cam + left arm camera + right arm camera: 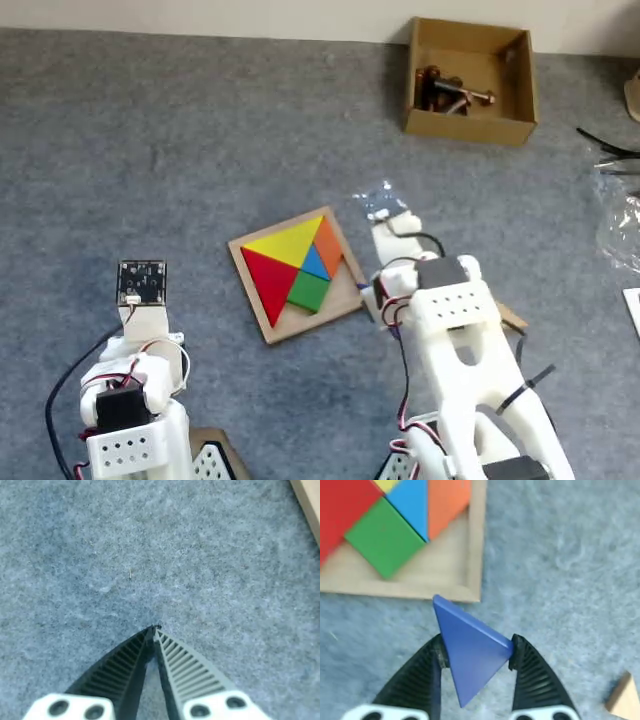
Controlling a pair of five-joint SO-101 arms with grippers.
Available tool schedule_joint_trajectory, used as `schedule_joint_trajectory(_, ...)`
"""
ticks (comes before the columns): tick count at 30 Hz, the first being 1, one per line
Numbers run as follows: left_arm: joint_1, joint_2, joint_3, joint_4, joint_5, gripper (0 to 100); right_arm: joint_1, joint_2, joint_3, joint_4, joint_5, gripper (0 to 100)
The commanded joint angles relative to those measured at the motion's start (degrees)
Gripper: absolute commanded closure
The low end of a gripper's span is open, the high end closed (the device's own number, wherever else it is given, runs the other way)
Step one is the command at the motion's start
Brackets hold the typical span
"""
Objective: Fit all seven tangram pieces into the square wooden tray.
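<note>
Right hand point(477, 647): fingers clamped on opposite edges of a blue triangle point(470, 655), held just outside the tray's right rim.
Tray point(477, 540): mid-desk, holding five coloured pieces point(268, 280), with bare wood at its near-right corner.
Left hand point(152, 632): fingers together, empty, over the grey desk point(150, 540), left of the tray.
Wooden triangle point(622, 700): on the desk, right of the right hand.

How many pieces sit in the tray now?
5: yellow triangle at the far edge, red triangle on the left, light blue triangle central, orange piece on the right, green square on the near side.
</note>
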Motion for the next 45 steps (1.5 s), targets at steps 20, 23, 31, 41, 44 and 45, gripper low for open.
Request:
schedule_joint_trajectory(20, -0.7, -0.3, 1.1, 0.3, 0.5, 99, -6.1, 0.2, -6.4, -6.0, -19.9, 98.9)
schedule_joint_trajectory(23, -0.7, -0.3, 1.1, 0.3, 0.5, 99, -6.1, 0.2, -5.8, -6.0, -24.4, 98.8)
schedule_joint_trajectory(31, -0.7, -0.3, 1.1, 0.3, 0.5, 99, -6.2, -0.5, -1.4, -4.5, -26.5, 98.8)
schedule_joint_trajectory(41, -0.7, -0.3, 1.1, 0.3, 0.5, 99, -5.9, -0.2, -0.6, -4.6, -26.9, 99.3)
schedule_joint_trajectory(44, -0.7, -0.3, 1.1, 0.3, 0.5, 99, -5.8, -0.1, -0.6, -4.8, -26.9, 99.3)
schedule_joint_trajectory(45, -0.7, -0.3, 1.1, 0.3, 0.5, 99, -5.8, 0.0, -0.7, -4.8, -27.0, 99.3)
